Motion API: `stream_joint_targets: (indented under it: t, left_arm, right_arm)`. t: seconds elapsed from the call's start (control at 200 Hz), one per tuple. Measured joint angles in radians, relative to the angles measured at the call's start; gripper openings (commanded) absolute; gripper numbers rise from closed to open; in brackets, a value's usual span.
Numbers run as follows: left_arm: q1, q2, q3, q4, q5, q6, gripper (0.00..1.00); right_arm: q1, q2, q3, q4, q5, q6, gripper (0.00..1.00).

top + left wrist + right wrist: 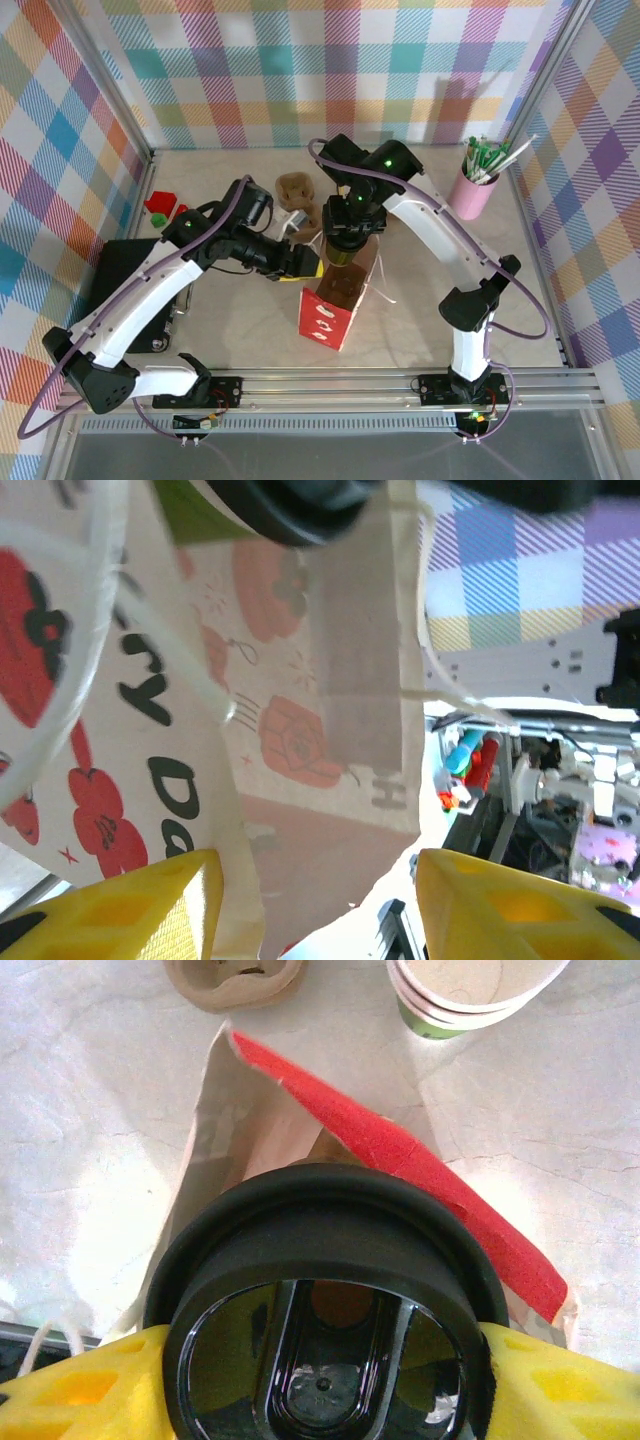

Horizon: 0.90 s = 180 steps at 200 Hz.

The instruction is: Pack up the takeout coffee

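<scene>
Red paper bag (325,322) stands open in the middle of the pale, marble-patterned table (250,330), near the arms' bases. The takeout coffee (344,260), a green-bodied cup capped with a black lid (320,1260), hangs in the bag's mouth. The right gripper (320,1390) grasps it, with one yellow finger against each side of the cup's top. The cup's base is inside the bag.

The left gripper (320,910) reaches in from the left at the bag's rim. Its jaws stand apart, and the bag's printed wall hangs between them. The wall lies close to one finger and well clear of the other, so it is not pinched.

Beyond the bag, a stack of cups (470,995) rests on the table, with a brown cardboard piece (235,980) near it. A pink pot (472,195) of pens stands towards the far right corner.
</scene>
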Motion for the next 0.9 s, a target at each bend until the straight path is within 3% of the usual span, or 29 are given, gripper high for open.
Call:
stream_joint_targets:
  t: [0.365,0.565,0.665,0.9]
  left_arm:
    - [-0.111,0.069,-0.045,0.235,0.035,-0.096,0.52]
    - [-0.13,0.094,0.012,0.175,0.042,-0.067,0.53]
    - [-0.082,0.099,0.101,0.104,0.044,-0.036,0.54]
    - [0.136,0.117,0.314,-0.031,0.032,0.018,0.54]
  right_arm:
    - [-0.035,0.01,0.029,0.0,0.032,-0.013,0.57]
    - [-0.039,0.012,0.038,0.0,0.026,-0.004,0.57]
    - [-0.035,0.012,0.038,0.0,0.017,-0.003,0.57]
    - [-0.026,0.012,0.037,0.0,0.01,0.002,0.57]
